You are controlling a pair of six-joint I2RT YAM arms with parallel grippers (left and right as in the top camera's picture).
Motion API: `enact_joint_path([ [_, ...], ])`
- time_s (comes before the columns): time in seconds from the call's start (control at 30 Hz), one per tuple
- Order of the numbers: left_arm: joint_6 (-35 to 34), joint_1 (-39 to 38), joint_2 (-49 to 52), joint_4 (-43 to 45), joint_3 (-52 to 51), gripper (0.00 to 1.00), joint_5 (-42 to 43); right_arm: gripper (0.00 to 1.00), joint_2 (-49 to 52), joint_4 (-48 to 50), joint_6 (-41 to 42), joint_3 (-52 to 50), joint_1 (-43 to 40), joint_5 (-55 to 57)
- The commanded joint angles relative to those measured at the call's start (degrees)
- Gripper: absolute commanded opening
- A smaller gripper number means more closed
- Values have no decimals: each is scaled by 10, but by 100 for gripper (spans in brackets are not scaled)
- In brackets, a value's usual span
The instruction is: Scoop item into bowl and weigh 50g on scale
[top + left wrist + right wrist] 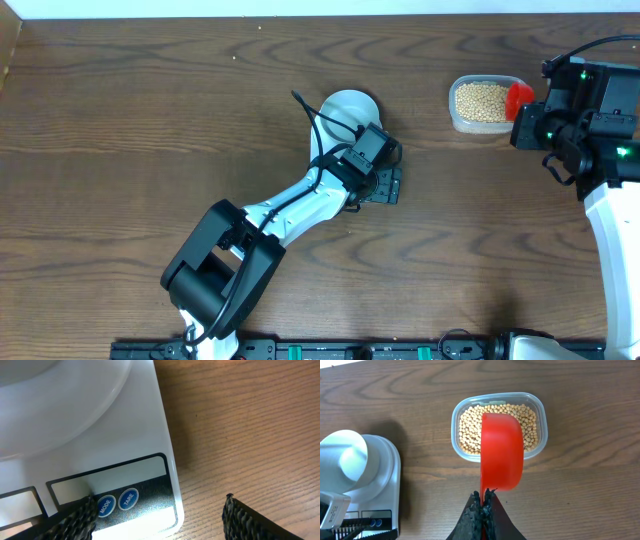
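Right gripper (pixel 482 505) is clamped on the red scoop (pixel 501 452) over the beans (pixel 470 430) in their tub (pixel 540 407); the scoop's inside is hidden. Left gripper (pixel 160 517), wide and empty, hangs above the scale (pixel 150 435) buttons (pixel 116 502). The bowl (pixel 350 103) sits on the scale, which the arm hides overhead.

1 scale (pixel 380 475). 2 on the scale's front edge: MODE button (pixel 105 505), TARE button (pixel 128 498). 1 bowl (pixel 345 457) on the scale. 1 tub (pixel 540 410), well apart from the scale. Uncounted beans (pixel 470 430), too many to tally. 1 red scoop (pixel 501 450). 2 of one kind: left arm (pixel 290 205), right arm (pixel 600 230).
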Motion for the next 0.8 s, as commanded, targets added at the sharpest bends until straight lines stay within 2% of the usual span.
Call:
enact_joint_path([
  [0.0, 1, -1, 36, -4, -7, 82, 14, 1, 3, 1, 2, 12, -3, 5],
  [0.2, 4, -1, -9, -4, -5, 82, 14, 1, 3, 1, 0, 12, -3, 9],
  [0.33, 27, -1, -83, -1, -4, 83, 13, 1, 3, 2, 0, 12, -3, 9],
  [0.53, 27, -1, -181, -2, -4, 85, 11, 1, 3, 6, 0, 12, -3, 8],
  [0.77, 27, -1, -216, -24, -4, 85, 11, 1, 3, 6, 0, 12, -3, 8],
])
